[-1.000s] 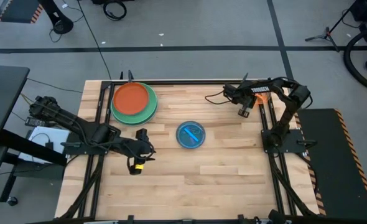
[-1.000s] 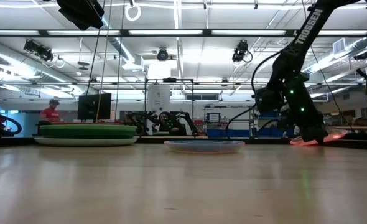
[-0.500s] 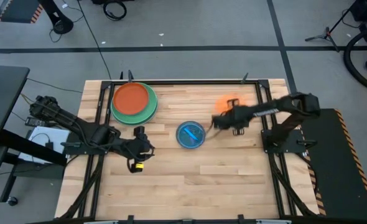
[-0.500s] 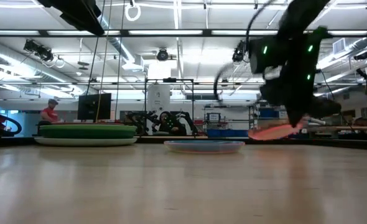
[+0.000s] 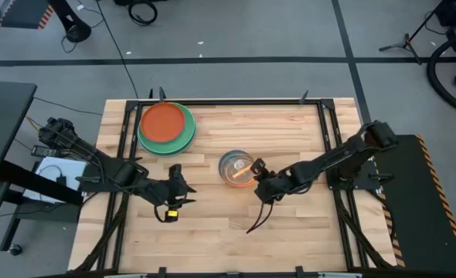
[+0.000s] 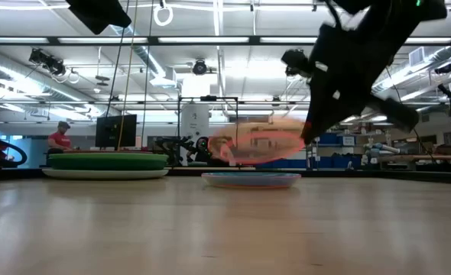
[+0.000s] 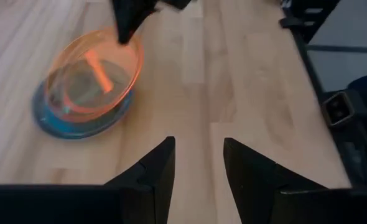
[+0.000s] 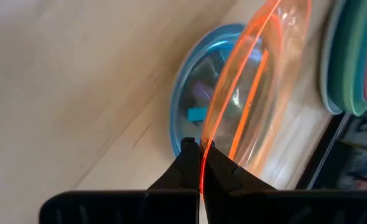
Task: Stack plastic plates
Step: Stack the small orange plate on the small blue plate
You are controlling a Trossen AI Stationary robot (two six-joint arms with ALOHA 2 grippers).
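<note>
Right gripper (image 5: 256, 171) is clamped on the rim of the small translucent orange plate (image 5: 239, 167), fingers pinched tight on the thin edge, as the right wrist view shows (image 8: 200, 163). It holds that plate tilted, just above the small cyan plate (image 6: 250, 179), which lies flat on the wooden table (image 5: 290, 232) near its middle. In the low view the orange plate (image 6: 257, 142) hangs clear of the cyan one, with a gap of air between the two rims. In the high view the orange plate covers nearly all of the cyan plate, so only a thin ring of it shows around the edge

Left gripper (image 5: 180, 183) hovers over bare wood just beside the cyan plate, on the side nearer the left arm's base. Its fingers (image 7: 155, 174) are partly parted and hold nothing, and they point toward the two small plates (image 7: 87, 84)

The stack of large plates (image 5: 166, 126) sits well apart from the cyan plate, near the table's far left corner, with the red-orange plate (image 5: 164, 121) on top and green rims showing beneath. Its edge lies close to the dark rail along the table's left side

Open wood stretches on every side of the cyan plate, widest toward the near edge of the table
</note>
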